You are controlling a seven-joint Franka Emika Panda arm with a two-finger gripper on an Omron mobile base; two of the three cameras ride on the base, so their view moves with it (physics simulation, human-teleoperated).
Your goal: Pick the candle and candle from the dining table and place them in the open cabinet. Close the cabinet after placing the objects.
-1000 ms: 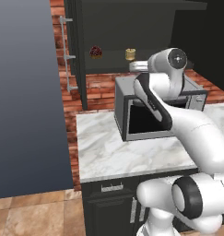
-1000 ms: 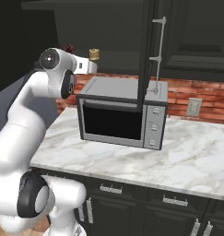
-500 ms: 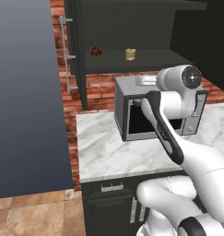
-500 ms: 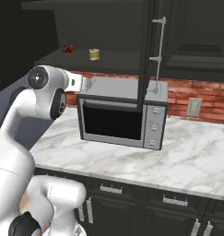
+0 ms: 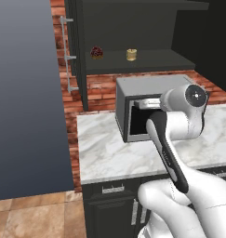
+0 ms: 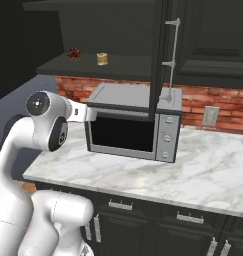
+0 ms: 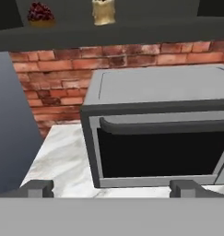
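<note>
A short golden-tan candle [image 5: 131,55] [image 6: 102,59] [image 7: 103,11] stands upright on the dark inner shelf of the open black cabinet [image 5: 147,62], free of any grip. My gripper [image 7: 112,188] is open, its two dark fingertips [image 7: 39,188] wide apart with nothing between them. It hangs below the shelf, level with the upper left front corner of the microwave [image 6: 133,125], and faces the wall. In the right base view the hand [image 6: 86,113] sits just left of that corner. The dining table is out of view.
A small dark-red lump [image 5: 96,52] [image 7: 39,12] sits left of the candle on the shelf. The grey microwave [image 5: 142,109] stands on a marble counter [image 5: 105,153] against a brick wall. The cabinet's open door [image 5: 26,93] stands at the left, and another door edge with a silver handle [image 6: 170,60] at the right.
The hand has dropped from shelf height beside the candle down to the microwave's front and pulled back. The candle stays on the shelf. The jaws stay open.
</note>
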